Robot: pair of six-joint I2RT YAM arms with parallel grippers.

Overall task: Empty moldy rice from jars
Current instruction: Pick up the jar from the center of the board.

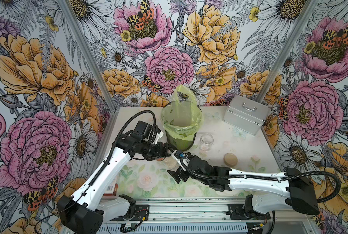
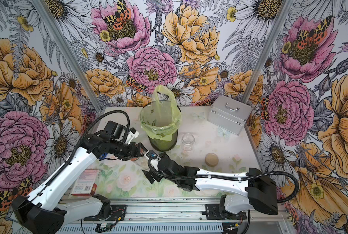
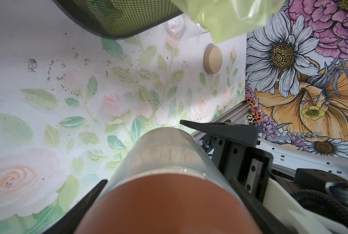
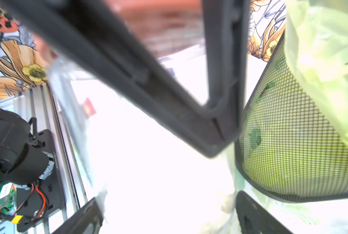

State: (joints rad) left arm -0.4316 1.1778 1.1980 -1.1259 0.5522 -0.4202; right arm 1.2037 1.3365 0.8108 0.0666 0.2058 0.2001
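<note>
Right gripper is standing with its jaws spread as wide as they go and is holding nothing. Left gripper is clamping the copper-lidded jar at its lid end, one finger on each side. The jar is tilted, lid up toward the left wrist and glass base slanting down. The moldy rice is showing as a pale layer inside. The right fingers are coming at the glass from the side, across the axis, one on each side of its lower part. Judgement: with the lid on, the right arm is placed to close on the glass body while the left turns the lid.
</note>
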